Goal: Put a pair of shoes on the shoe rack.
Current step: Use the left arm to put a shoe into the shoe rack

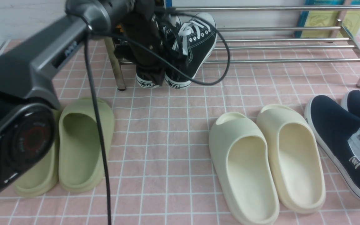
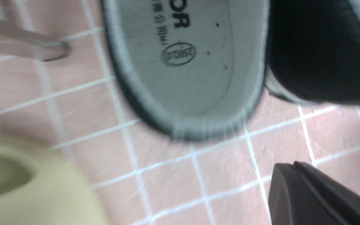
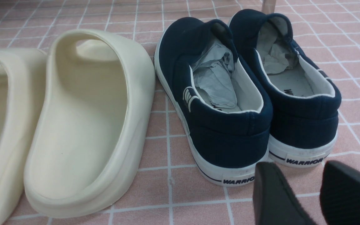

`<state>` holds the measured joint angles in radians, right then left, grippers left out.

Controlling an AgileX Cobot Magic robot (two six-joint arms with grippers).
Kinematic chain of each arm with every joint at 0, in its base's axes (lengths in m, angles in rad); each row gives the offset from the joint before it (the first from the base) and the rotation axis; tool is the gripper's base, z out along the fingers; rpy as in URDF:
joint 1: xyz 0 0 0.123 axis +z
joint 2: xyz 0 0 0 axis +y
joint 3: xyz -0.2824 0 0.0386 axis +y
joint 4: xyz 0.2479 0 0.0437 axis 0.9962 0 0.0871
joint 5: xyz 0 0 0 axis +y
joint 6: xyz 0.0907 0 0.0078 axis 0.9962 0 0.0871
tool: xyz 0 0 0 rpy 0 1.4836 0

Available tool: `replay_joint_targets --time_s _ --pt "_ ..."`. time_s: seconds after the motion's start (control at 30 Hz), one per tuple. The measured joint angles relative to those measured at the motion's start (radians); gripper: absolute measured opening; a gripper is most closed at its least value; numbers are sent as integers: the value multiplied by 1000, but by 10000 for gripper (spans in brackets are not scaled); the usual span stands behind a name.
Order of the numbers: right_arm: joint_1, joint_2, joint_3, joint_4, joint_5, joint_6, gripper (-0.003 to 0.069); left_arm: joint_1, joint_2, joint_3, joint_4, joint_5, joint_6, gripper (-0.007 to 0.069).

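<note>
At left end of shoe rack (image 1: 286,34): black sneakers (image 1: 195,47), side by side, toes up on bars, heels low by pink mat (image 1: 167,125). Long way pointing off from robot. Left gripper (image 1: 148,67) right over near sneaker, one finger (image 2: 308,193) just off heel. Left gripper is shut. Right gripper (image 3: 302,170) spread, holding nothing, far off by navy slip-ons (image 3: 230,131).
</note>
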<state>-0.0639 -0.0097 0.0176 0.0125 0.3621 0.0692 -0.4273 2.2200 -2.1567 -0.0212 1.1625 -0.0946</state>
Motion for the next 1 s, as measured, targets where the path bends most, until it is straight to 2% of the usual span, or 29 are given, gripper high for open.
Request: replay_joint_targets --time_s 0.1,0.33,0.43,0.63,0.83,1.0 --pt "0 0 0 0 0 0 243 0 36 2 -61 -113 2 2" --pt "0 0 0 0 0 0 243 -3 37 7 -93 -369 -46 2" --pt "0 0 0 0 0 0 243 -3 37 7 -99 -399 -51 3" --pt "0 0 0 0 0 0 243 -3 24 7 -99 -331 -32 5" --pt "0 0 0 0 0 0 243 -3 -85 7 -82 -168 39 5" --pt "0 0 0 0 0 0 243 -3 -164 -1 67 41 39 9"
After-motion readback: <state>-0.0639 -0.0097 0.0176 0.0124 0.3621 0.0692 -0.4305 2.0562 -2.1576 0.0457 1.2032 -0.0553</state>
